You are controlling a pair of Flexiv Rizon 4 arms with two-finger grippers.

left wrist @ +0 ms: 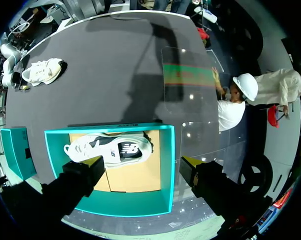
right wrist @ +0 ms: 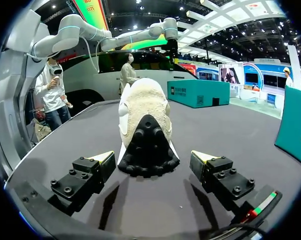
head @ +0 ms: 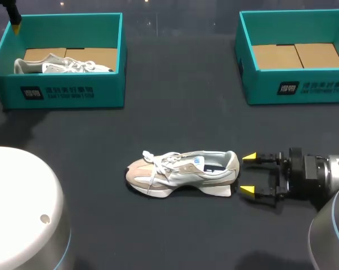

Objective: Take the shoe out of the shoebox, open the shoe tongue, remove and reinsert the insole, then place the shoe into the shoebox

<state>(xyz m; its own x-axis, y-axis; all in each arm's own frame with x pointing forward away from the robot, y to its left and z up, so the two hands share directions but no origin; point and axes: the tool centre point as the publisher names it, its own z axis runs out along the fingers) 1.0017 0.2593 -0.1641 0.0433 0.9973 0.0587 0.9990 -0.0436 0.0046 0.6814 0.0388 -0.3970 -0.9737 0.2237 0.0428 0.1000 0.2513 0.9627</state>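
- Shoe (head: 183, 171) sits out on the counter (head: 175, 101), lower middle of the head frame, toe to the frame's left and heel to the right.
- My right claw (head: 248, 174) is low on the counter just behind the heel. Its fingers are spread and touch nothing.
- My left claw (left wrist: 143, 162) hangs open at the upper left, above the left box (head: 62, 93), which holds a second shoe (head: 62, 64).
- Right box (head: 296, 87) is at the upper right, its cardboard floor showing.
- Progress, my read: taking the shoe out looks done.
- A blue-labelled insole (head: 202, 163) seems seated inside; the laces look tied. I cannot tell whether the tongue has been opened.
- Likely left: tongue, insole out and back in, then shoe into a box.
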